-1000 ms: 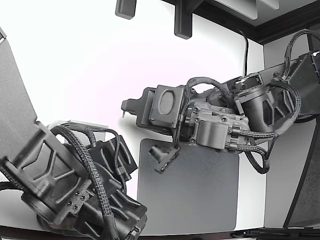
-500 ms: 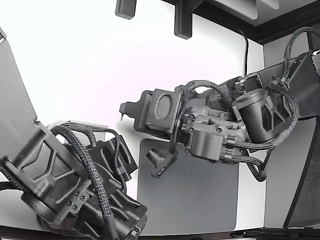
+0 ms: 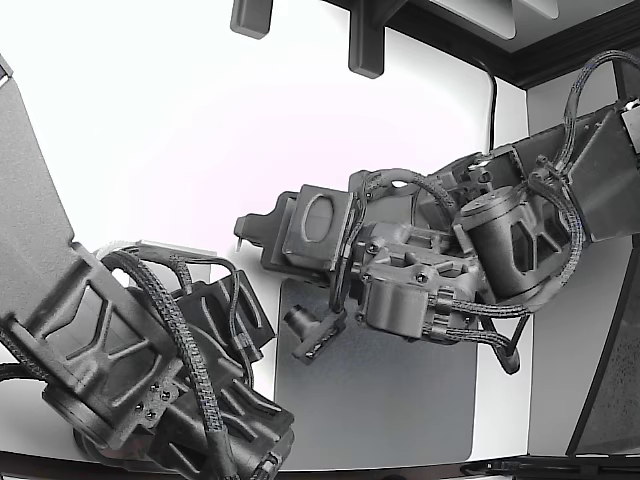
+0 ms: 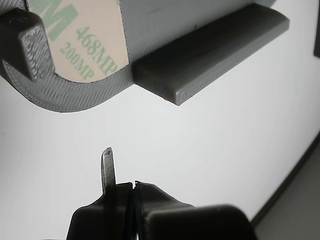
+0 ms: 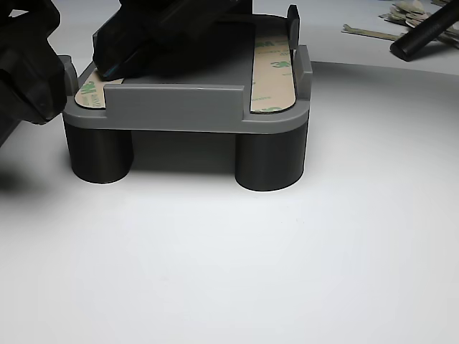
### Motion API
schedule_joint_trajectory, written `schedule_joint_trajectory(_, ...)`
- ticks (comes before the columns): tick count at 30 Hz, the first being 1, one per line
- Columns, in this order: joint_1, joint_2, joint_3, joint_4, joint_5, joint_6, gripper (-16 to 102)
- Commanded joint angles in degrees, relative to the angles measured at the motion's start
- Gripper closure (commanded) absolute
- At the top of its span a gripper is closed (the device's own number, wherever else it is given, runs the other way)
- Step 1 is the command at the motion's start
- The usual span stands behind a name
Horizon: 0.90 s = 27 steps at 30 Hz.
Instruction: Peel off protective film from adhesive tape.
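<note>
Progress showed as your hand (image 4: 131, 186), jaws pressed closed on nothing with one thin tip protruding, drifted toward the exterior view's left, nearing the tape (image 4: 82, 40) whose film remained unpeeled on the grey fixture (image 4: 200, 47) on the desk (image 4: 200, 150).

Beige printed film (image 5: 273, 68) seemingly flat on tape.
</note>
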Motion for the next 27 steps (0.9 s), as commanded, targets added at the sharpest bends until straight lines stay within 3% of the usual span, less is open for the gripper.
schedule_joint_trajectory(1,-0.4,0.6,-1.8,-1.2,-0.2,-1.2,97)
schedule_joint_trajectory(27,1.2,-4.6,-3.3,-3.2,0.4,0.7,97)
